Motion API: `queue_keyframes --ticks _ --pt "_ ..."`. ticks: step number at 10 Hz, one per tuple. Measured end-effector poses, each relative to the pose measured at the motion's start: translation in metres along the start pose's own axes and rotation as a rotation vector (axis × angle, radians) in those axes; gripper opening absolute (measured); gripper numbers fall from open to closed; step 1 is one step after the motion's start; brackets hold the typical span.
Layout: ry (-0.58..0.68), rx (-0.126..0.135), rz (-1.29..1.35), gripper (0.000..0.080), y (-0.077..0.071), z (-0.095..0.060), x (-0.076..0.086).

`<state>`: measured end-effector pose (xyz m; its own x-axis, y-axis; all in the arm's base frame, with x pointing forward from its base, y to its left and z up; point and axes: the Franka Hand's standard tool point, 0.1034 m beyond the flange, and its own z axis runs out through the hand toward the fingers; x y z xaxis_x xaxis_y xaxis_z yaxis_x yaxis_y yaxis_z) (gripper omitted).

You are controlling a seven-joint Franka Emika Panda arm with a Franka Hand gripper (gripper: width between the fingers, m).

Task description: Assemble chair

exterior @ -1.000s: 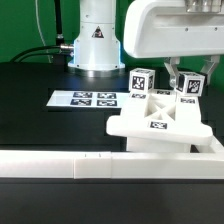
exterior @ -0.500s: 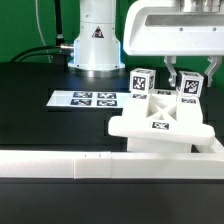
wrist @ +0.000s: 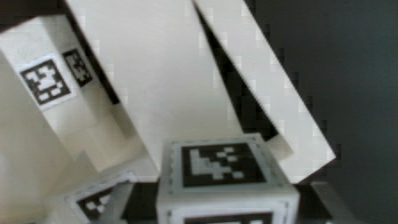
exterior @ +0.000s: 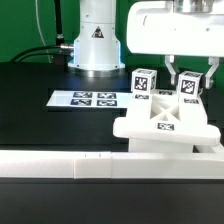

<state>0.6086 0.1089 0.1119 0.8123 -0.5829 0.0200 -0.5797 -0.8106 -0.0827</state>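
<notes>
The pincer [exterior: 189, 84] grips a tagged block [exterior: 190, 88] from above, directly over the chair [exterior: 165, 122].

Can see gripper [exterior: 190, 80] fingertips: one on each side of tagged block on chair [exterior: 165, 120]. Arm housing cut off by exterior view's upper edge. Chair's far side stays just inside exterior view's right edge. Wrist view blurred; block [wrist: 222, 180] cropped at edge, tag patterns visible.
</notes>
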Motion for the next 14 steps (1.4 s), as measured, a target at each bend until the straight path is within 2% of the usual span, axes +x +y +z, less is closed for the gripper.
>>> queue_keyframes --ticks 1,4,6,9,10,11,12,14 --pt "-0.001 0.002 0.038 0.0284 -0.0001 0.0000 -0.0001" --pt "-0.010 0.057 0.408 0.0284 0.0003 0.0008 -0.0013" --pt "-0.031 0.059 0.629 0.0284 -0.0020 0.0011 -0.0032" --pt "-0.036 0.057 0.678 0.0289 -0.0022 0.0019 -0.0034" --pt "-0.034 0.057 0.640 0.0494 -0.0021 0.0020 -0.0034" --pt "-0.032 0.059 0.598 0.0494 -0.0027 0.0013 -0.0027" --pt "-0.024 0.049 0.495 0.0620 -0.0047 0.0005 -0.0020" --pt "-0.015 0.051 0.273 0.0641 -0.0064 0.0009 0.0004"
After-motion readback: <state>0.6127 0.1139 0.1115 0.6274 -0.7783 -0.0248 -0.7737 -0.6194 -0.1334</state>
